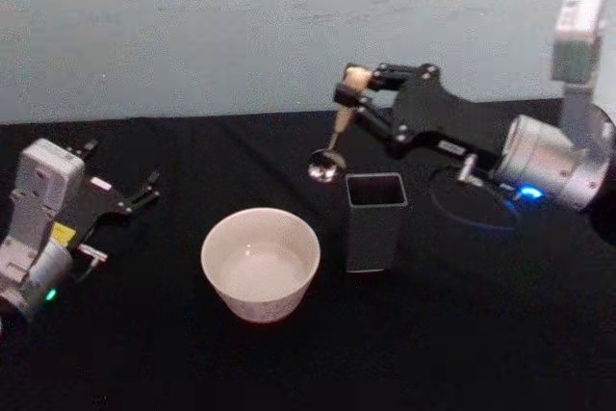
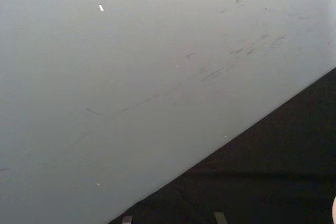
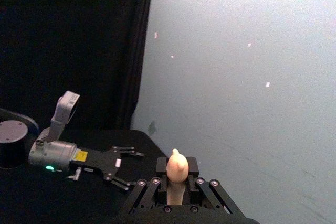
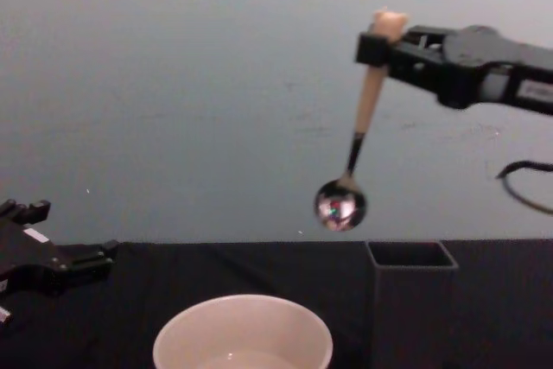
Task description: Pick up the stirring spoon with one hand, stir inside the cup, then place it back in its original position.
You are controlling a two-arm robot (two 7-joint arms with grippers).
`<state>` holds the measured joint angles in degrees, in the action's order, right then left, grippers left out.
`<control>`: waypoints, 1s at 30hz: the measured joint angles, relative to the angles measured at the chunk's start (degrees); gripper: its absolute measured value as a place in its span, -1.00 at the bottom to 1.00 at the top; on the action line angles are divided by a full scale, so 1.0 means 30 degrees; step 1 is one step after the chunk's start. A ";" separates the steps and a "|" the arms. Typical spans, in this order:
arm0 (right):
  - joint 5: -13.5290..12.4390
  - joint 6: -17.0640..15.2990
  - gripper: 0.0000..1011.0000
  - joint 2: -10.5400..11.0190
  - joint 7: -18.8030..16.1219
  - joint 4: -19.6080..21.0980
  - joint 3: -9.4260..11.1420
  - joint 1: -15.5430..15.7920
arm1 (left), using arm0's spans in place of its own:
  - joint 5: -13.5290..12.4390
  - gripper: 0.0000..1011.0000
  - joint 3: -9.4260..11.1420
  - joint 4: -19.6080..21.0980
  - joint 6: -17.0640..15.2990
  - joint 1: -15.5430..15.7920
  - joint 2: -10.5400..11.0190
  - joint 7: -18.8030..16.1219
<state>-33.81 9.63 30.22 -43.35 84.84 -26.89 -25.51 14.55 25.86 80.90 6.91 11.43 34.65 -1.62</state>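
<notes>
One stirring spoon (image 1: 337,132) pinched aloft in right claw (image 1: 348,86), left claw (image 1: 149,190) spread above table (image 1: 462,334), yellow label (image 1: 63,234) unreadable

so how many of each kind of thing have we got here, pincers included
stirring spoon: 1
cup: 1
dark square holder: 1
pincers: 2 (left pincer open, low at the left; right pincer shut on the stirring spoon, raised behind the holder)
total: 5
</notes>
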 joint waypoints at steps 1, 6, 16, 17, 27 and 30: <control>0.0094 0.0008 -0.58 -0.0099 -0.0005 -0.0076 -0.0133 -0.0081 | 0.0000 0.98 0.0000 0.0000 0.0000 0.0000 0.0000 0.0000; 0.0842 0.0240 -0.58 -0.0779 0.0025 -0.0584 -0.0942 -0.0514 | 0.0000 0.98 -0.0001 0.0001 0.0001 -0.0001 0.0001 0.0000; 0.2277 0.0691 -0.58 -0.1991 0.0352 -0.1729 -0.2179 -0.0781 | -0.0001 0.98 0.0000 0.0000 0.0000 -0.0001 0.0000 0.0000; 0.2367 0.0704 -0.58 -0.2049 0.0370 -0.1811 -0.2245 -0.0790 | 0.0000 0.98 0.0000 0.0000 0.0000 0.0000 0.0000 0.0000; 0.3061 0.0827 -0.58 -0.2757 0.0431 -0.2947 -0.2806 -0.0822 | 0.0000 0.98 -0.0001 0.0000 0.0000 0.0000 0.0000 0.0000; 0.3185 0.0927 -0.58 -0.2949 0.0415 -0.3291 -0.2894 -0.0798 | 0.0001 0.98 -0.0001 0.0000 0.0000 0.0000 0.0000 -0.0001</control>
<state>-24.25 12.41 21.37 -42.10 74.96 -35.57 -27.91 14.55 25.86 80.90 6.91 11.43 34.65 -1.62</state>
